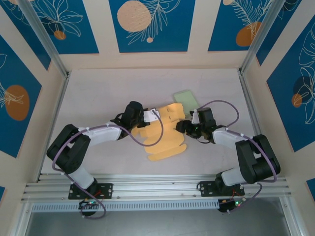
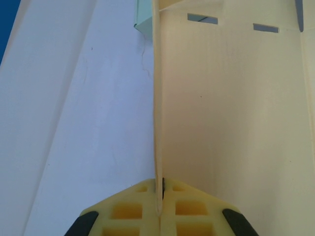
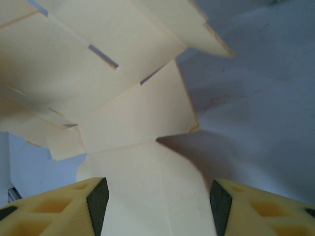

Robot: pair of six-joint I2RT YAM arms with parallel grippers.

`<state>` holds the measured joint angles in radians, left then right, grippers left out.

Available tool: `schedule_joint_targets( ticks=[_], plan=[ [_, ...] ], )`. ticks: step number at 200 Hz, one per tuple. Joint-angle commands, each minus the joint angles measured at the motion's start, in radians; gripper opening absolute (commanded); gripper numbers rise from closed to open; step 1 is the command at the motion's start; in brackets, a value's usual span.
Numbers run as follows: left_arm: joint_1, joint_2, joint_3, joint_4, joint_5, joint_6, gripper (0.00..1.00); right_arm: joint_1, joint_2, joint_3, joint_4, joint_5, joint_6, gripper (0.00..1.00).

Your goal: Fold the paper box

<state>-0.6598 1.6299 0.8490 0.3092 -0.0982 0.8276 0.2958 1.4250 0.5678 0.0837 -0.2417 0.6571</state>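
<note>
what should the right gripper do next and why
Probably close the right gripper on the flap of the paper box that lies between its open fingers. The left gripper pinches a raised panel, so a second hold should let the fold proceed.

Bright, even light falls from overhead in the top view, leaving only faint, soft shadows on the table [image 1: 98,88]. Focus there is crisp, with slight bowing of straight lines toward the corners. At the left wrist the paper box [image 2: 236,123] looks pale and washed-out, and the table takes a bluish cast. At the right wrist a soft grey shadow spreads to the right of the box, whose upper corner blurs.
</note>
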Motion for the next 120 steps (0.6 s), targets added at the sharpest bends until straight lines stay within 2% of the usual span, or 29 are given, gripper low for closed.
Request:
schedule_joint_targets(
  ticks=[1,45,73,97,120],
  plan=[
    [-0.009,0.002,-0.008,0.068,0.038,-0.006,0.01,-0.006,0.013,0.038,0.035,0.037,-0.063,0.60],
    [-0.009,0.006,-0.010,0.077,0.048,0.006,0.01,-0.001,0.091,0.086,0.058,0.044,-0.087,0.59],
    [-0.018,0.017,0.002,0.065,0.022,0.020,0.02,0.017,0.107,0.110,0.085,0.013,-0.080,0.48],
    [-0.035,0.034,0.012,0.048,-0.045,0.062,0.02,0.051,0.087,0.127,0.063,0.047,-0.088,0.47],
    [-0.039,0.029,0.006,0.054,-0.047,0.063,0.03,0.075,0.075,0.127,0.064,0.071,-0.086,0.46]
  ],
)
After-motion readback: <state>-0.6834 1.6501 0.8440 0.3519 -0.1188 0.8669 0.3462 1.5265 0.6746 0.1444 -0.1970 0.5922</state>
